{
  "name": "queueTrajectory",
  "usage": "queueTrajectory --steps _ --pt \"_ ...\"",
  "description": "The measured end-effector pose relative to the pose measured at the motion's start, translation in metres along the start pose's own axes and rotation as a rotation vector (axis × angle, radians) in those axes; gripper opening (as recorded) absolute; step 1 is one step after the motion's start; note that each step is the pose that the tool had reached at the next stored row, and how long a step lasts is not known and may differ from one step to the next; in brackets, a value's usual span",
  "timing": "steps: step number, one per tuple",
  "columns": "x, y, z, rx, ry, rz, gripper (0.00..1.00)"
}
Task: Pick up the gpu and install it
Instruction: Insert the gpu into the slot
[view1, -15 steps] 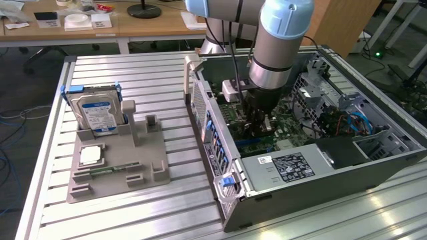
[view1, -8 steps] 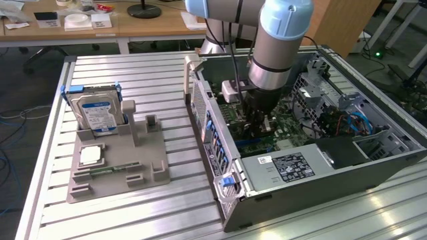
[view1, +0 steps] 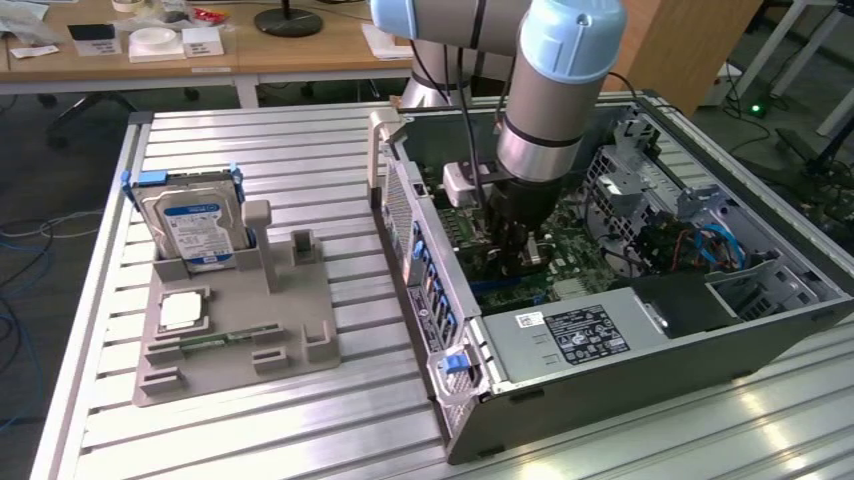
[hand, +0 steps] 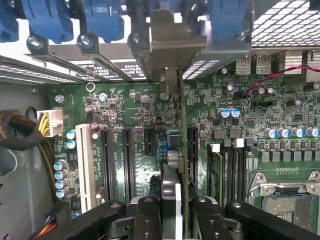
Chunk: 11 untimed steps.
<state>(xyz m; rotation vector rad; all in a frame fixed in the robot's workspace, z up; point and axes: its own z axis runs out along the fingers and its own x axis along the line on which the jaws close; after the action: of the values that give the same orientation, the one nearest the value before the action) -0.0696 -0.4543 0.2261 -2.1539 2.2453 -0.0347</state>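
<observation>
The gpu (hand: 183, 150) shows edge-on in the wrist view as a thin green-edged card standing upright over the green motherboard (hand: 130, 105). Its silver end bracket (hand: 170, 40) reaches the case's rear slot openings, between the blue clips. My gripper (hand: 176, 195) is shut on the card's upper edge, with one black finger (hand: 147, 215) on either side. The card stands in line with the long black expansion slots (hand: 192, 150). In the exterior view my gripper (view1: 518, 255) reaches down inside the open computer case (view1: 441, 300), low over the motherboard.
A grey fixture (view1: 227, 330) on the slatted table holds an upright silver hard drive (view1: 198, 225), a small square chip (view1: 183, 310) and a thin green memory stick (view1: 220, 338). Inside the case are the power supply (view1: 587, 335), drive cages and cables (view1: 694, 245). A yellow cable bundle (hand: 42, 145) runs beside the board.
</observation>
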Motion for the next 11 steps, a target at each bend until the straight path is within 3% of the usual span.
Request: queueTrajectory --steps 11 --pt "0.0000 -0.0001 -0.0023 -0.0001 -0.0009 0.000 0.28"
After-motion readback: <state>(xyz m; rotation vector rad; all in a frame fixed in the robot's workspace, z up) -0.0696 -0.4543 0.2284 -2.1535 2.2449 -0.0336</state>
